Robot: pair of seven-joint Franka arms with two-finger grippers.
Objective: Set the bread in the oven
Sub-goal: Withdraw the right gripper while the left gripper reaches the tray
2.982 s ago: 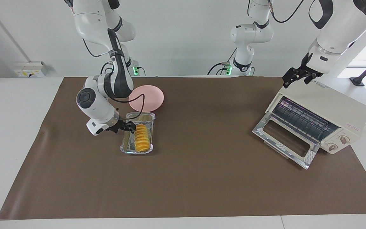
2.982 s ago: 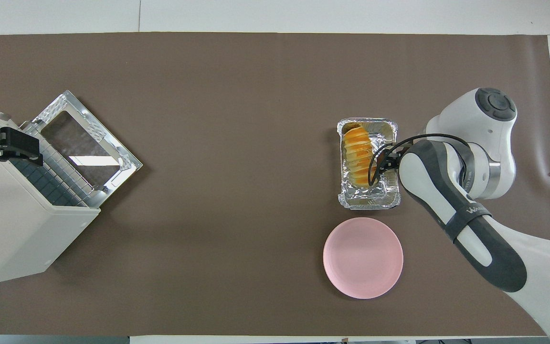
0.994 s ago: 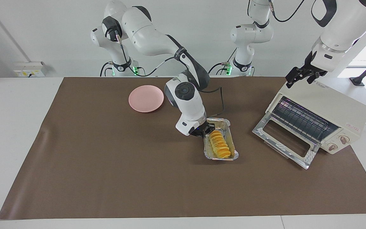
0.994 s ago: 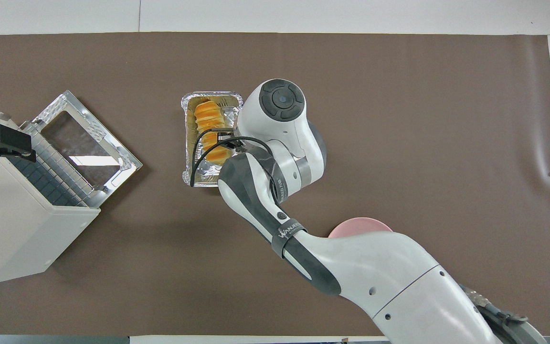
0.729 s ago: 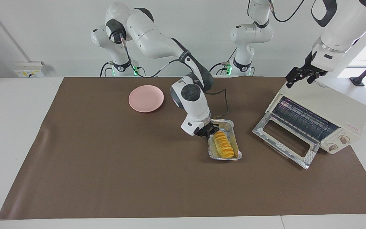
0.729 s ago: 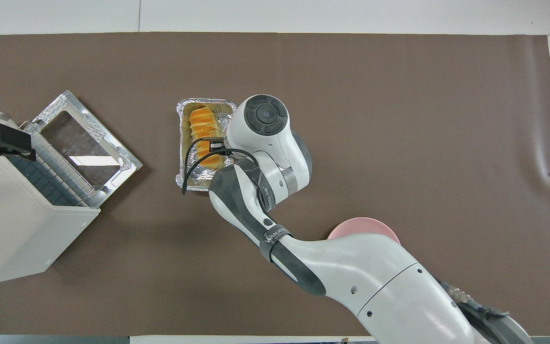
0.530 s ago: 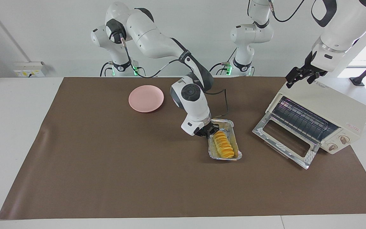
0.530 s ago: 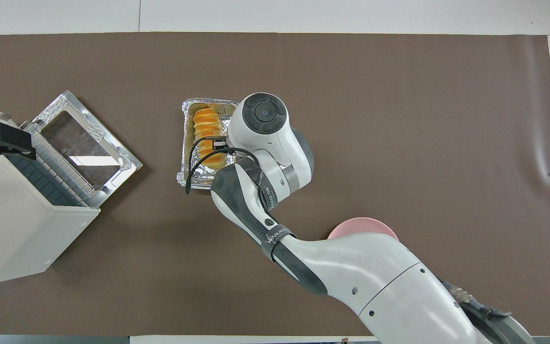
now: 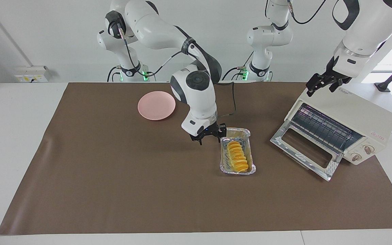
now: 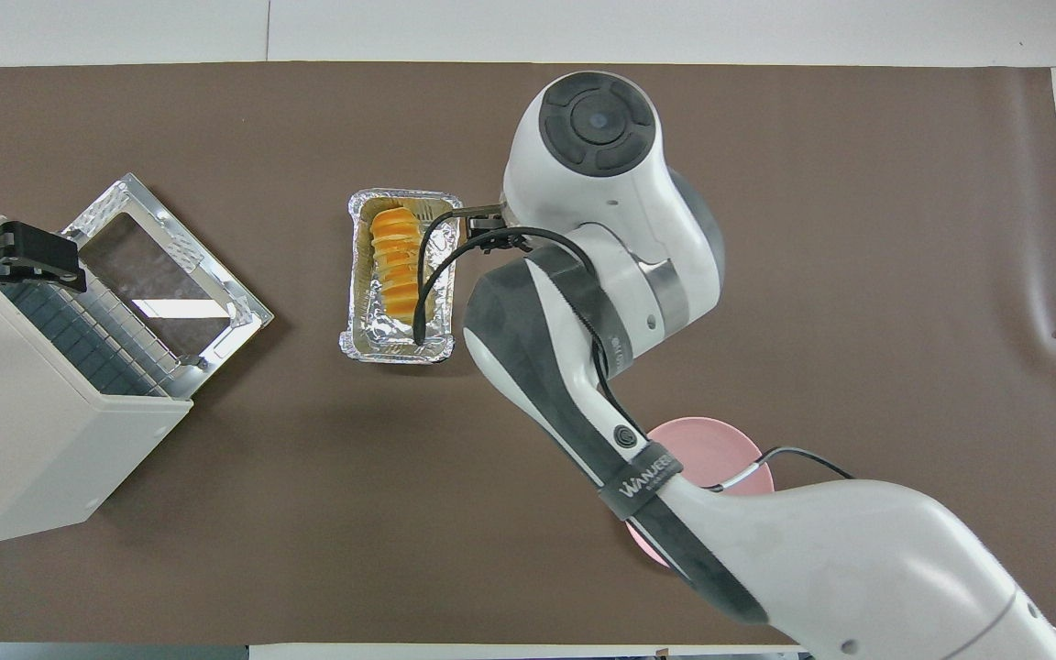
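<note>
The bread (image 9: 237, 156) (image 10: 397, 260), a ridged golden loaf, lies in a silver foil tray (image 9: 247, 133) (image 10: 400, 348) on the brown mat. The tray sits a short way in front of the cream oven (image 9: 352, 115) (image 10: 24, 440), whose glass door (image 9: 306, 149) (image 10: 166, 275) hangs open. My right gripper (image 9: 210, 135) (image 10: 487, 227) hovers open and empty just beside the tray's rim, on the side toward the right arm's end. My left gripper (image 9: 322, 85) (image 10: 10, 261) stands open over the oven's top, at its edge above the door opening.
A pink plate (image 9: 156, 105) (image 10: 720, 454) rests nearer to the robots, toward the right arm's end, half covered by the right arm in the overhead view. A brown mat (image 9: 114, 190) covers most of the white table.
My right gripper dragged the foil tray with the bread from beside the plate toward the oven. It has now opened, let go of the rim and lifted aside. The left arm stayed put.
</note>
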